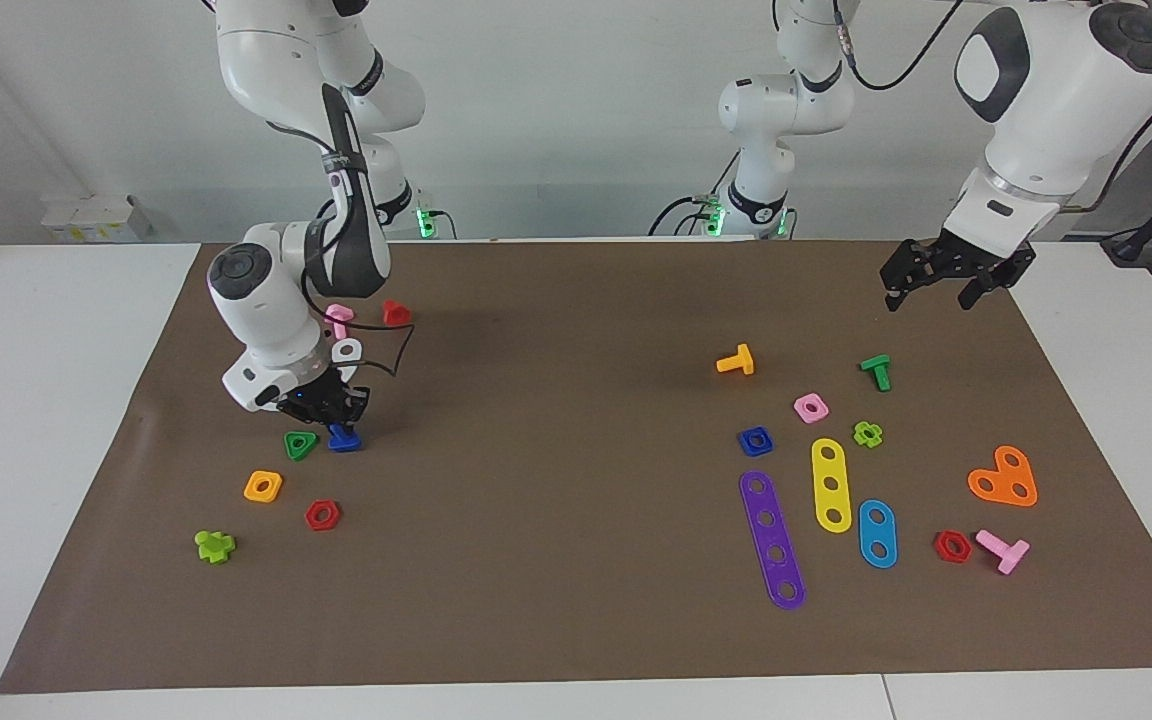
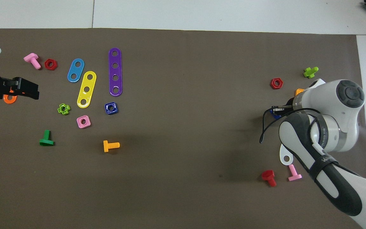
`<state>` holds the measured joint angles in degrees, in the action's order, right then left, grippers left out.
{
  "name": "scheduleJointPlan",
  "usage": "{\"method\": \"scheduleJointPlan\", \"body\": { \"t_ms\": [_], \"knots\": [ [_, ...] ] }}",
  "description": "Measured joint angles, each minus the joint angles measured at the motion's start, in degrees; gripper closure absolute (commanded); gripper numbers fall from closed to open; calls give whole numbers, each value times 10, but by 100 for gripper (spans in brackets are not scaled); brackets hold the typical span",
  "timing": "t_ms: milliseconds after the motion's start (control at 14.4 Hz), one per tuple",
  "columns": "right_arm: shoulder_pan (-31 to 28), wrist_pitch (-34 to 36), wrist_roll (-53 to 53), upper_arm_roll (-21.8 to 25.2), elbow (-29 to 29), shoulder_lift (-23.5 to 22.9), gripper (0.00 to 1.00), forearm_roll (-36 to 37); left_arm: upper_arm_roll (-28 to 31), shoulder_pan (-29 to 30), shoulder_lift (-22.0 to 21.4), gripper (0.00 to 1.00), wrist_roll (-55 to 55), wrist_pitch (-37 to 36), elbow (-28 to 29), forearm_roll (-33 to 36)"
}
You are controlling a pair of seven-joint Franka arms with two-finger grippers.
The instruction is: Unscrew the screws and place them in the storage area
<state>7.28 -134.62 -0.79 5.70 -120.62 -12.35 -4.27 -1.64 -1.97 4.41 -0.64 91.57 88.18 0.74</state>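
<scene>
A white surface [image 1: 56, 420] before a pale wall is covered by a brown paper mat [image 1: 576, 300] strewn with coloured plastic toy parts. The small dark-blue plastic bolt with a triangular head [image 1: 344, 438] is held clamped in the closed right pincer [image 1: 334, 418], low at the mat, toward the right arm's end of the surface, just beside a green triangular nut [image 1: 300, 444]. The left pincer [image 1: 948, 285] is held open above the mat near the corner at the left arm's end, where that arm waits.
</scene>
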Motion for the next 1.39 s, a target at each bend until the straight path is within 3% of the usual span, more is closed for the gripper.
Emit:
{"method": "scheduleJointPlan", "body": {
  "t_ms": [278, 417, 765, 1182, 1390],
  "knots": [
    [0, -7, 1, 0, 0, 3, 0, -1, 0, 0, 0, 0, 0, 0, 0, 0],
    [-2, 15, 4, 2, 33, 18, 0, -1, 0, 0, 0, 0, 0, 0, 0, 0],
    [-15, 230, 8, 14, 175, 88, 0, 4, 0, 0, 0, 0, 0, 0, 0, 0],
    [-19, 452, 56, 18, 294, 137, 0, 35, 0, 0, 0, 0, 0, 0, 0, 0],
    [-32, 480, 56, 18, 305, 148, 0, 36, 0, 0, 0, 0, 0, 0, 0, 0]
  ]
}}
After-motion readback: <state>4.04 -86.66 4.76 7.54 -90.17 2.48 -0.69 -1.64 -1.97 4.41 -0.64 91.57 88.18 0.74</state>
